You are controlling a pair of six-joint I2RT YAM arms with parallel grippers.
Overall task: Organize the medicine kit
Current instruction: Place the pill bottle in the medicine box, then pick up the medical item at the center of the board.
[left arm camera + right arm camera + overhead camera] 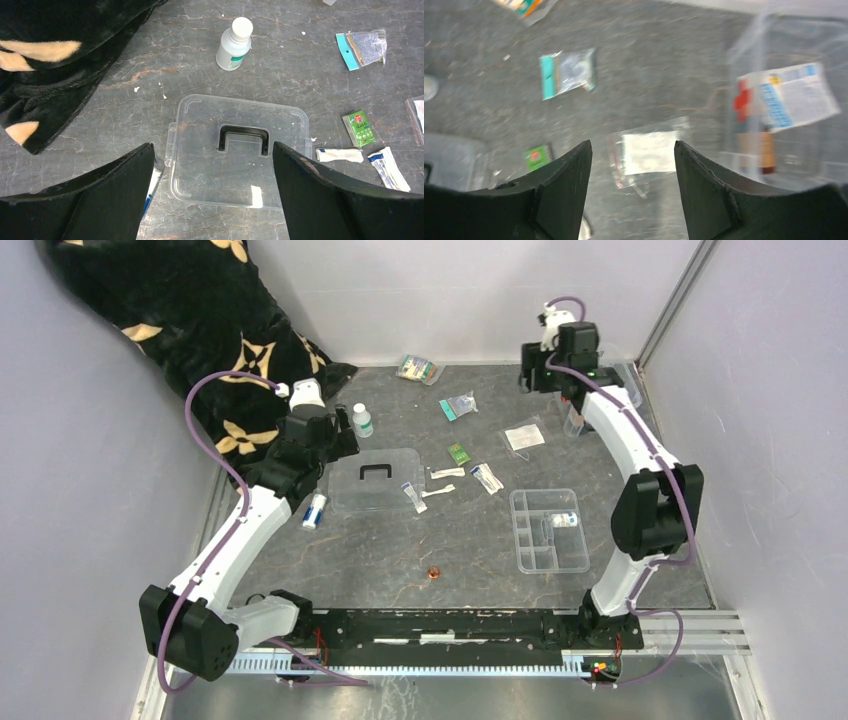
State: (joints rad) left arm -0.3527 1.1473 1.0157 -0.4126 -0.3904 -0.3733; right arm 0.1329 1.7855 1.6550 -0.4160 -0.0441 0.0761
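The medicine kit's clear box [784, 100] with a red cross stands at the far right and holds a white packet and a brown bottle. My right arm partly hides the box [574, 421] in the top view. Its flat clear lid [375, 480] with a black handle [243, 136] lies apart, left of centre. My left gripper [212, 145] hovers open by the lid's far left corner, holding nothing. My right gripper [631, 142] is open and empty above a clear bag with a white pad [649, 152], left of the box. In the top view it [535, 378] is at the far right corner.
A white bottle [234, 44], a teal packet [362, 47], a green packet [358, 126] and white sachets [447, 472] lie scattered. A blue-white tube [315, 510] lies left of the lid. A divided clear tray [549, 530] sits near right. A black patterned blanket [200, 320] fills the back left.
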